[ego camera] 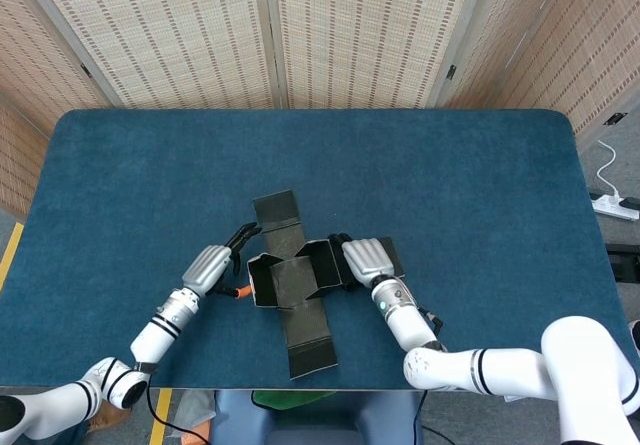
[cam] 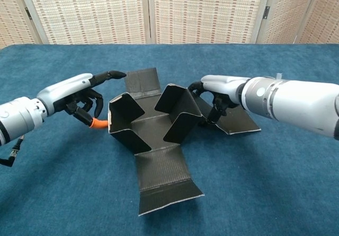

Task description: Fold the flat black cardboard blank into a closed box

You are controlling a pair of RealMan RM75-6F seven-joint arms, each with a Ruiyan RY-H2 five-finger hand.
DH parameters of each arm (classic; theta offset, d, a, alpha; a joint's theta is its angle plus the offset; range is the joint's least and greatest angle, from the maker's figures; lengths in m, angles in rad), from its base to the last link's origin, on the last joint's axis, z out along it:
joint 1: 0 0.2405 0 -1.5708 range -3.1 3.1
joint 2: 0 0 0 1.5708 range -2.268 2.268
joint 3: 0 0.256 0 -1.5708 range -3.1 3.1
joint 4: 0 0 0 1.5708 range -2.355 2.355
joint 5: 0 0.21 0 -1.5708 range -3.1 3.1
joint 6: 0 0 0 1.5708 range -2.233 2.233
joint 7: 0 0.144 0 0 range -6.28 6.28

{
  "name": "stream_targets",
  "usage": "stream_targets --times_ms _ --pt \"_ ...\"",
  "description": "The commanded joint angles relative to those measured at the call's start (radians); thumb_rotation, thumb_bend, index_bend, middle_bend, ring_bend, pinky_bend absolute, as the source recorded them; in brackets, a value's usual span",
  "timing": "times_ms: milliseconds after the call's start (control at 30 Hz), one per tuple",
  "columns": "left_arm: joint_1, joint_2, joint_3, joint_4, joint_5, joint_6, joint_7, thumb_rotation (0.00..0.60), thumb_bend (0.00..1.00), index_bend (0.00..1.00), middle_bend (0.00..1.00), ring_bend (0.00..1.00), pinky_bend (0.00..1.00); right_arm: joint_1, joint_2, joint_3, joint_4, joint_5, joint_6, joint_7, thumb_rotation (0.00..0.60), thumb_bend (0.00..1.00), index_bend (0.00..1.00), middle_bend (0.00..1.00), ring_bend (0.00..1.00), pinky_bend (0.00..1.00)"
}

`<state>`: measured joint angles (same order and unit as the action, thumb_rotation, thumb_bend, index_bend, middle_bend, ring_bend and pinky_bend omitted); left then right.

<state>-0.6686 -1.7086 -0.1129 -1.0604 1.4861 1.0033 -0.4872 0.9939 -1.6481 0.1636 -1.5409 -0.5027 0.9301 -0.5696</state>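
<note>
Blue-carpeted table [ego camera: 480,185] w/ wicker screens [ego camera: 300,25] behind, both hands against black blank's [cam: 159,167] raised flaps, grip unclear.

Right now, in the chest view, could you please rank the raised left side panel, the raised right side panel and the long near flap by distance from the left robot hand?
From the left robot hand:
1. Raised left side panel, right beside it.
2. Raised right side panel, across the middle.
3. Long near flap, at the front.

Black cardboard blank [ego camera: 293,285] [cam: 156,135], cross-shaped, both side flaps raised, long ends flat on table
</note>
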Motion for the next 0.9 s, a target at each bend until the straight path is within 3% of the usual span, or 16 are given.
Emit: stream_targets --times_ms 33,333,900 --pt "-0.012 -0.029 -0.015 0.02 -0.018 0.011 0.1 0.6 0.25 0.0 0.0 0.63 0.86 0.002 0.008 -0.01 -0.013 -0.043 0.012 -0.014 0.6 0.29 0.38 0.4 0.74 1.0" --pt "-0.029 0.013 0.0 -0.072 -0.017 -0.033 0.053 0.6 0.24 0.0 0.0 0.61 0.85 0.044 0.046 -0.063 -0.024 -0.164 0.004 -0.125 0.6 0.29 0.39 0.4 0.74 1.0" --pt "-0.087 0.099 0.058 -0.164 0.018 -0.175 -0.195 0.6 0.24 0.0 0.0 0.58 0.86 0.157 0.117 -0.154 -0.003 -0.398 -0.132 -0.268 0.6 0.3 0.4 0.41 0.74 1.0"
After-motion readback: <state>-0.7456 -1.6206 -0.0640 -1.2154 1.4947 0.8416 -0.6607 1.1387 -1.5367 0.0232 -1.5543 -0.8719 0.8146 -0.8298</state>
